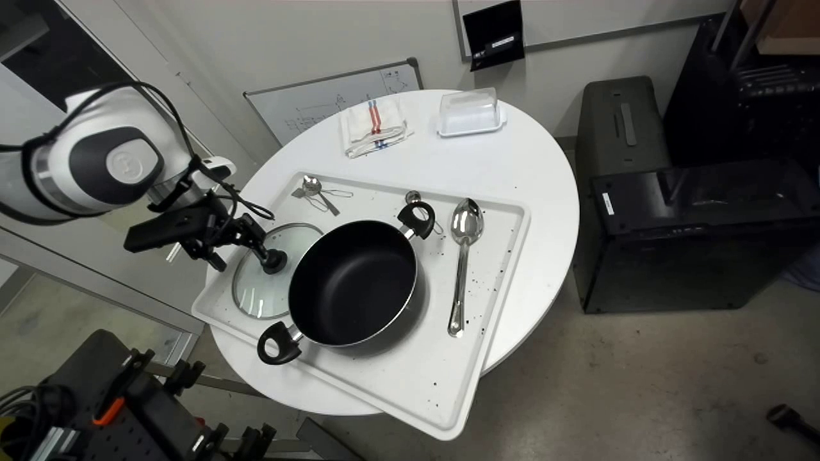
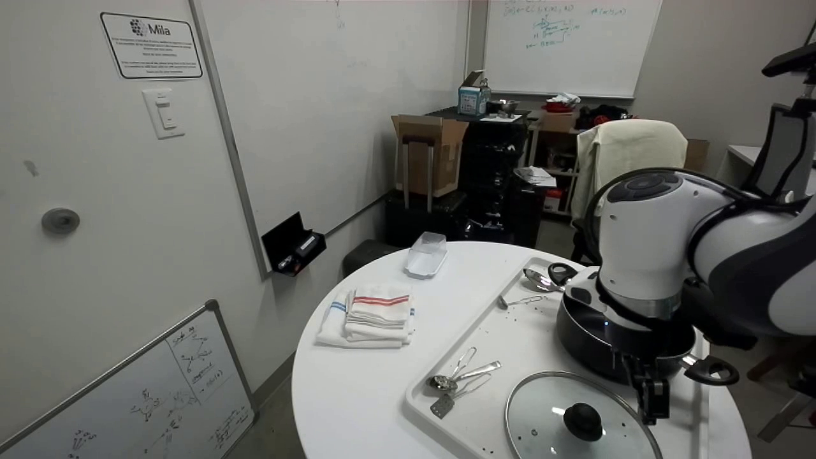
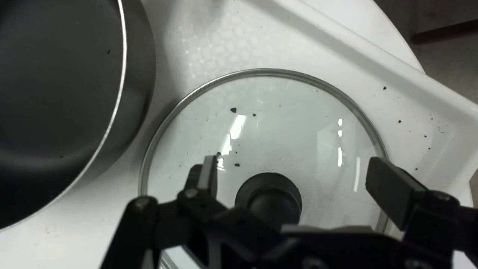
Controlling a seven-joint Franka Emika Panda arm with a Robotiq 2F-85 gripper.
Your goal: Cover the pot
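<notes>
The black pot (image 1: pixel 352 282) stands uncovered and empty on the tray, with its two side handles pointing outward. It shows cut off at the left of the wrist view (image 3: pixel 63 93). The glass lid (image 1: pixel 259 298) lies flat on the tray beside the pot, knob up. In the wrist view the lid (image 3: pixel 280 123) fills the middle. Its black knob (image 3: pixel 274 201) lies between my two finger lines, nearer the left finger, partly hidden by the gripper body. My gripper (image 3: pixel 293 172) is open and empty above the lid. In an exterior view the gripper (image 2: pixel 651 401) hangs beside the knob (image 2: pixel 583 422).
The white tray (image 1: pixel 410 397) has a raised rim and sits on a round white table (image 1: pixel 544 179). A large spoon (image 1: pixel 466 224) lies on the pot's far side from the lid. Small utensils (image 1: pixel 314 189) lie near the lid. Folded towels (image 1: pixel 375 125) and a butter dish (image 1: pixel 471 112) stand behind.
</notes>
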